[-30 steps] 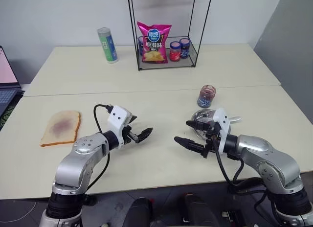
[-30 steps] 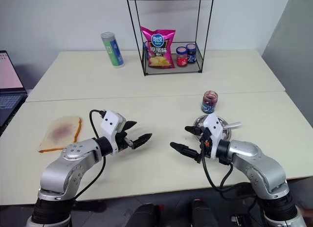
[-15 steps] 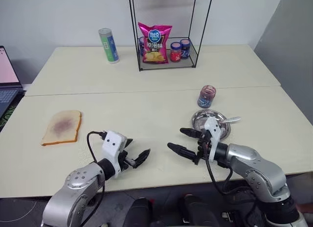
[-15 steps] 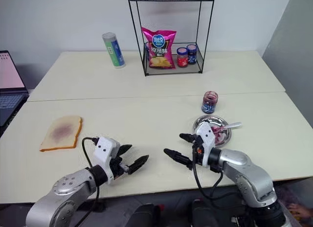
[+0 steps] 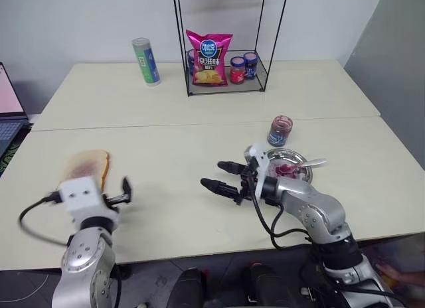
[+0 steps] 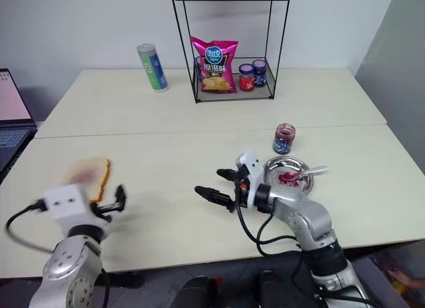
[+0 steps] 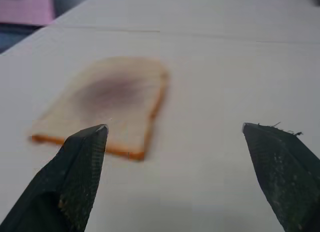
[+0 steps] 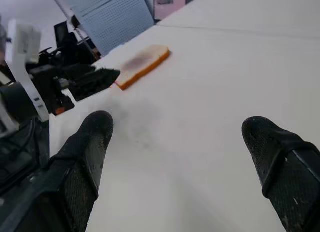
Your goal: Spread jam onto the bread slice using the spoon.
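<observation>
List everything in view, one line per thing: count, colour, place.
bread: 1, tan with a purple smear, table's left part, flat.
plate: 1, silvery, table's right part.
spoon: 1, silvery, on the plate, handle over its right rim.
jam: red-purple blob, in the plate.
open jar: 1, dark red inside, just behind the plate.
rack: 1, black wire, far centre.
chip bag: 1, pink, in the rack.
lidded jars: 3, one red and two blue, in the rack beside the bag.
can: 1, green and blue, left of the rack.
laptop: 1, pink screen, far left.
left claw: open, near the bread.
right claw: open, mid-table, left of the plate.
</observation>
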Robot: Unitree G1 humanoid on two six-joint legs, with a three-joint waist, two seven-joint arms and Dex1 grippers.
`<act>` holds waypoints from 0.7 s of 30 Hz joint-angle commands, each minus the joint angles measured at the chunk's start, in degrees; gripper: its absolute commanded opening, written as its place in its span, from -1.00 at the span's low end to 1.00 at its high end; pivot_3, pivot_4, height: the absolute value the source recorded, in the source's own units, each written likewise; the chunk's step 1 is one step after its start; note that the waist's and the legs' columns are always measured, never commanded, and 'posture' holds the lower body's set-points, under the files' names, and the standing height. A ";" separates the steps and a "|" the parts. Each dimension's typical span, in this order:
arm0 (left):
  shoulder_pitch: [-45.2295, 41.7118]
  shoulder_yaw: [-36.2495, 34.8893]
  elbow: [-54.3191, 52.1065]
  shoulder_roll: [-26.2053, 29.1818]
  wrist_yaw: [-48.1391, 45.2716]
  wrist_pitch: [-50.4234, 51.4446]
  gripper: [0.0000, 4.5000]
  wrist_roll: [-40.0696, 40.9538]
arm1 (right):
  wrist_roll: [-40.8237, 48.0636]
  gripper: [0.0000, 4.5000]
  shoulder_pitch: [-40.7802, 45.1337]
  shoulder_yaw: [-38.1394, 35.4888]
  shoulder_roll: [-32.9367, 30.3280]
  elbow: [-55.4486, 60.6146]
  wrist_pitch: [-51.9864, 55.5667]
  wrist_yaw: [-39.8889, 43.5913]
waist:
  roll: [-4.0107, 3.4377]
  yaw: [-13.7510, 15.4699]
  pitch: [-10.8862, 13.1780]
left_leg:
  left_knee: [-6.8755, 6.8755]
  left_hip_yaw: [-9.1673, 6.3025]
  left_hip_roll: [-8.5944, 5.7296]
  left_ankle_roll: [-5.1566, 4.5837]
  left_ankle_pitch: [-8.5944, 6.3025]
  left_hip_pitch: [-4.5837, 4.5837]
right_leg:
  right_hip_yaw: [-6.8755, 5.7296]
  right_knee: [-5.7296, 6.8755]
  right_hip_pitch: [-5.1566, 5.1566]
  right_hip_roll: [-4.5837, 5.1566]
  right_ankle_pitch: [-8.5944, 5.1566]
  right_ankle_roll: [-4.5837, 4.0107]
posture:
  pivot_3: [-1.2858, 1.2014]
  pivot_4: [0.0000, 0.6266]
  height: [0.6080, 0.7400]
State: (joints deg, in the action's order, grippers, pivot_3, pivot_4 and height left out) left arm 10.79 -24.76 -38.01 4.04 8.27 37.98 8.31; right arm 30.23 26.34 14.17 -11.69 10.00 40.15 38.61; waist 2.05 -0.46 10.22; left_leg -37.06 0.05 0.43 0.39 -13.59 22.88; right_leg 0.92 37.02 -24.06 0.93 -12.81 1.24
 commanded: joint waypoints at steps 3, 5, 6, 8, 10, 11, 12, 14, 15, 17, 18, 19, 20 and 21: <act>-3.34 -1.11 2.78 3.17 2.61 -3.25 1.00 -4.84 | -1.68 0.99 4.73 1.56 0.88 -3.39 -3.88 4.45 | 0.14 0.43 -0.09 | -0.05 -0.06 -0.03 0.00 0.00 -0.01 | -0.07 0.03 0.02 -0.01 0.01 0.01 | 0.03 -0.52 1.00; -6.79 -2.92 6.12 8.59 -0.30 -4.60 1.00 -4.54 | -1.84 0.99 5.99 1.06 1.36 -4.34 -4.22 4.91 | 0.22 0.47 -0.12 | -0.09 -0.07 -0.03 0.00 0.01 -0.02 | -0.11 0.08 0.03 -0.03 0.02 -0.01 | 0.03 -0.52 1.00; -9.09 -4.68 8.83 11.52 -2.02 -4.49 1.00 -3.03 | -2.09 0.99 6.36 1.04 1.33 -4.63 -4.61 5.27 | 0.28 0.44 -0.16 | -0.11 -0.12 0.02 0.01 0.01 0.01 | -0.16 0.08 0.01 -0.13 0.05 -0.08 | 0.03 -0.52 1.00; -12.73 -6.82 15.46 17.70 -7.25 -3.32 1.00 -0.12 | -2.53 0.99 6.78 0.89 1.03 -5.09 -5.42 5.79 | 0.28 0.30 -0.16 | -0.07 -0.08 0.07 0.01 0.01 -0.05 | -0.23 0.09 0.00 -0.16 0.06 -0.17 | 0.03 -0.52 1.00; -15.06 -8.11 23.29 23.56 -12.34 -3.09 1.00 1.47 | -3.51 0.99 6.90 0.74 0.72 -6.30 -6.66 5.91 | 0.27 0.22 -0.16 | -0.01 0.01 0.09 0.01 0.01 -0.08 | -0.20 0.09 -0.02 -0.17 0.09 -0.29 | 0.03 -0.52 1.00; -15.95 -8.37 26.36 25.89 -14.97 -2.22 1.00 2.84 | -4.05 0.99 7.03 0.58 0.54 -6.86 -7.16 5.75 | 0.27 0.14 -0.16 | 0.02 0.01 0.12 0.01 0.01 -0.06 | -0.22 0.07 -0.05 -0.21 0.10 -0.31 | 0.03 -0.52 1.00; -16.56 -8.50 28.47 27.48 -16.84 -1.63 1.00 3.88 | -4.41 0.99 7.13 0.46 0.42 -7.23 -7.51 5.65 | 0.26 -0.05 -0.16 | 0.05 0.03 0.12 0.01 0.00 -0.07 | -0.21 0.07 -0.06 -0.20 0.11 -0.35 | 0.03 -0.52 1.00; -18.26 -8.11 35.35 33.38 -23.89 -2.60 1.00 5.42 | -3.50 0.99 7.63 -0.47 1.18 -6.60 -6.28 4.72 | 0.27 -0.18 -0.16 | 0.07 0.07 0.13 0.06 -0.03 -0.04 | -0.20 0.04 -0.11 -0.17 0.18 -0.47 | 0.03 -0.52 1.00; -19.36 -7.70 40.05 36.62 -27.47 -3.98 1.00 5.66 | -3.27 0.99 7.66 -0.71 1.37 -6.16 -5.90 4.53 | 0.28 -0.24 -0.16 | 0.08 0.08 0.16 0.08 -0.04 0.00 | -0.20 0.04 -0.15 -0.17 0.18 -0.48 | 0.03 -0.52 1.00; -20.65 -6.94 44.91 39.89 -30.99 -5.40 1.00 6.05 | -3.10 0.99 7.61 -1.21 1.14 -5.61 -5.51 4.74 | 0.28 -0.53 -0.16 | 0.08 0.04 0.19 0.09 -0.05 0.02 | -0.25 0.06 -0.18 -0.18 0.16 -0.52 | 0.03 -0.52 1.00; -22.23 -6.29 48.79 41.70 -33.99 -5.70 1.00 6.79 | -3.50 0.99 7.25 -1.16 0.83 -5.20 -5.71 4.78 | 0.28 -0.65 -0.16 | 0.08 0.01 0.21 0.09 -0.05 0.01 | -0.30 0.06 -0.18 -0.18 0.15 -0.54 | 0.03 -0.52 1.00; -23.42 -5.65 51.25 42.73 -35.98 -5.71 1.00 7.34 | -3.72 0.99 6.97 -1.31 0.41 -5.02 -5.93 5.03 | 0.27 -0.65 -0.16 | 0.08 0.01 0.21 0.09 -0.05 0.00 | -0.30 0.07 -0.18 -0.18 0.14 -0.55 | 0.03 -0.52 1.00; -25.43 -4.43 55.47 43.37 -38.23 -5.49 1.00 7.68 | -4.36 0.99 6.43 -1.57 0.06 -4.95 -6.22 4.39 | 0.27 -0.60 -0.16 | 0.09 -0.02 0.19 0.09 -0.04 -0.01 | -0.31 0.07 -0.16 -0.16 0.13 -0.56 | 0.03 -0.52 1.00; -26.72 -3.04 58.38 43.74 -39.80 -5.16 1.00 7.57 | -4.84 0.99 6.15 -1.82 -0.23 -4.80 -6.34 3.77 | 0.26 -0.41 -0.15 | 0.08 -0.03 0.18 0.09 -0.04 -0.01 | -0.31 0.07 -0.15 -0.12 0.13 -0.56 | 0.03 -0.52 1.00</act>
State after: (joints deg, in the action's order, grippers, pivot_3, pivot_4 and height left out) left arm -14.27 -30.04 15.91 47.02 -27.80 33.22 15.30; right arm 25.84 32.52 13.95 -11.48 2.59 34.59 43.17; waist 2.31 -0.86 10.07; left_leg -36.99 0.02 0.57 0.49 -13.63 22.87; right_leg 0.59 37.09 -24.18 0.84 -12.69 0.68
